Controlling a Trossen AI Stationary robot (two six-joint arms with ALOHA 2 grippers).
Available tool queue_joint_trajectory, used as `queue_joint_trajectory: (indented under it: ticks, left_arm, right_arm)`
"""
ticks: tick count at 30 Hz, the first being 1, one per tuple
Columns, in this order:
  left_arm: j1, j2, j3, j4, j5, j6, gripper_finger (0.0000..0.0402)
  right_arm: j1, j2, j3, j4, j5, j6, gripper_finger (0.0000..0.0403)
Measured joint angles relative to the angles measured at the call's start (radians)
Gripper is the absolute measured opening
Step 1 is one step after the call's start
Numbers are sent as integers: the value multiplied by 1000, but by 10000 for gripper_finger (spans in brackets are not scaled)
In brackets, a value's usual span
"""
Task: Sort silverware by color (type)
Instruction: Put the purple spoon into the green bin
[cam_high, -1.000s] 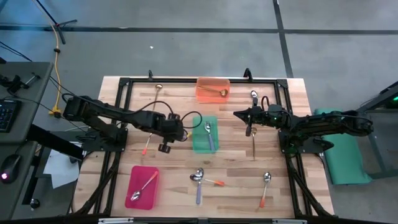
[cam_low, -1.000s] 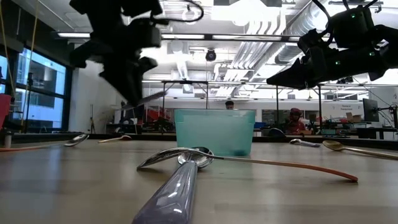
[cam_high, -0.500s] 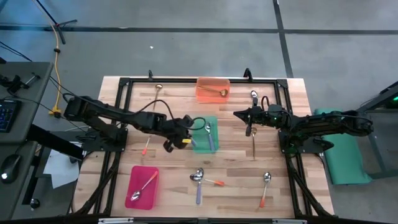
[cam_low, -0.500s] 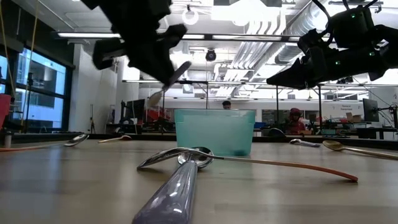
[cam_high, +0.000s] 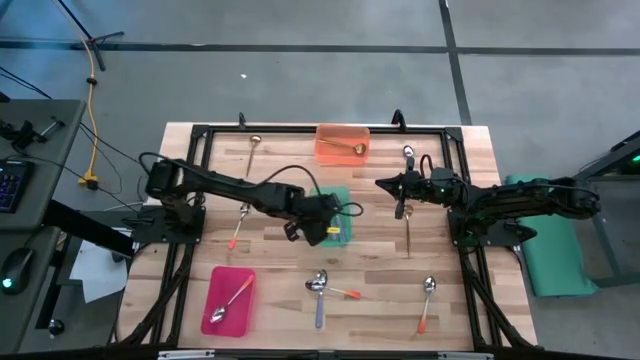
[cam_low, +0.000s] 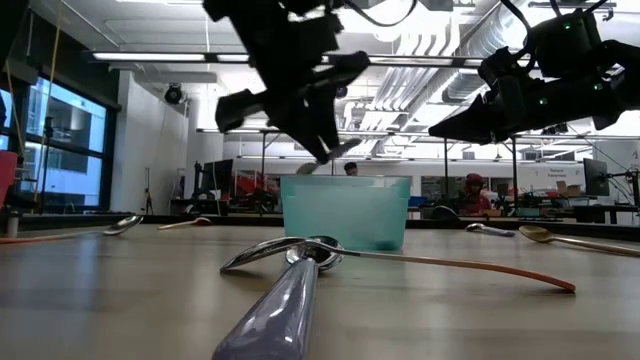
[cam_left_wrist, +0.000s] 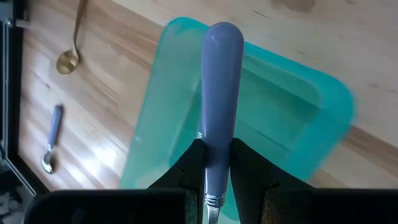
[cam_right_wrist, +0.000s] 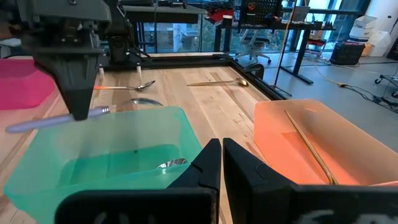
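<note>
Three spoons are already sorted: one in the green tray (cam_high: 329, 205), one each in the orange and pink. Over the green tray, a smooth, rounded purple-handled spoon (cam_left_wrist: 221, 93) is clamped by the left gripper (cam_left_wrist: 217, 163). Beside it, the right gripper (cam_right_wrist: 221, 158) is held shut. About seven glossy spoons remain around it.

Probably a robotics lab: exposed ceiling ducts (cam_low: 440, 60), workbenches (cam_right_wrist: 273, 15), concrete floor (cam_high: 300, 70).

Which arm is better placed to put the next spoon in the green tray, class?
The left. Its gripper already holds a purple-handled spoon over the green tray, which has one spoon inside. The right gripper hangs shut and empty beside the tray.
</note>
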Motion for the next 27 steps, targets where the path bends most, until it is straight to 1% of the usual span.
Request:
queue_joint_trajectory:
  ticks: [5, 10, 24, 27]
  left_arm:
    - [25, 47, 40, 4, 2, 50, 39]
    - [51, 79, 40, 8, 36, 42, 39]
    - [104, 151, 41, 53, 50, 44, 39]
    - [105, 160, 39, 42, 62, 34, 39]
  right_arm:
    - [0, 0, 0, -8, 0, 0, 0]
    - [0, 0, 0, -8, 0, -2, 0]
    - [0, 0, 0, -23, 0, -3, 0]
    - [0, 0, 0, -24, 0, -3, 0]
